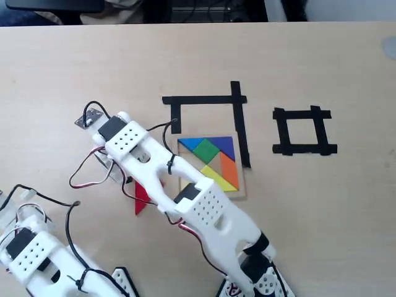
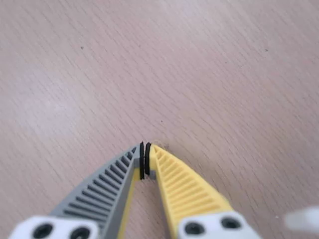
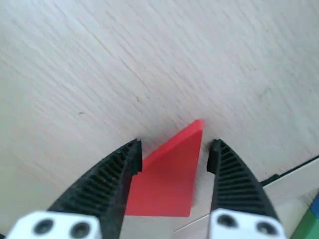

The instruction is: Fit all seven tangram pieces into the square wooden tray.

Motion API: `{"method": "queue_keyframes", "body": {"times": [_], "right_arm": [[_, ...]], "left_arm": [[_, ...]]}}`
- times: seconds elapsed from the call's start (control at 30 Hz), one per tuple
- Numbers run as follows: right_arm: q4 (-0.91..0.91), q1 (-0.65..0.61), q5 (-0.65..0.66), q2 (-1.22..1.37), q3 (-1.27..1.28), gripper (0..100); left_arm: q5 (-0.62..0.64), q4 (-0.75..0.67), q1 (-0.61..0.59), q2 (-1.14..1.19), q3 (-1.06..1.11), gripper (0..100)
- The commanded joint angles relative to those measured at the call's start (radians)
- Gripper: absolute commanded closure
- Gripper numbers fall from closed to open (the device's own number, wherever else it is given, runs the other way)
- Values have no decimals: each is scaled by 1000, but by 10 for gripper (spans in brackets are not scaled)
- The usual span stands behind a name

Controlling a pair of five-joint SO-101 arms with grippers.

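A red triangle piece (image 1: 141,197) lies flat on the table, left of the square wooden tray (image 1: 243,187). The tray holds blue, green, purple, yellow and orange pieces (image 1: 213,158). My right arm (image 1: 185,198) stretches across the tray's near-left corner and hides part of it. My right gripper (image 3: 174,149) is open, its black fingers on either side of the red triangle piece (image 3: 167,184), close above it. My left gripper (image 2: 145,160) is shut on nothing, pointing at bare table. The left arm (image 1: 34,253) sits at the near-left corner.
Black tape (image 1: 207,99) outlines a frame around the tray's far and right sides. A smaller black tape square (image 1: 303,131) lies to the right. Red and black cables (image 1: 86,167) loop beside the right arm. A small metal bit (image 1: 90,117) is fixed to the arm's left end.
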Motion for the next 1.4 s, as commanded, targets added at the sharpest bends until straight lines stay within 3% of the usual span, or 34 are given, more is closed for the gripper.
{"method": "queue_keyframes", "body": {"times": [0.0,0.1,0.33,0.7,1.2,1.37], "right_arm": [[3,6,-17,5,-5,801],[5,8,-17,-1,-7,792],[138,40,-60,-99,-91,640],[164,-12,-124,-137,-13,645],[167,-8,-94,-134,-8,645],[187,29,-15,-171,-50,646]], "left_arm": [[-12,-21,12,-12,-4,949],[-12,-21,12,-12,-4,949],[-12,-21,12,-12,-4,949],[-12,-21,12,-12,-4,949],[-12,-21,12,-12,-4,949],[-12,-21,12,-12,-4,949]]}}
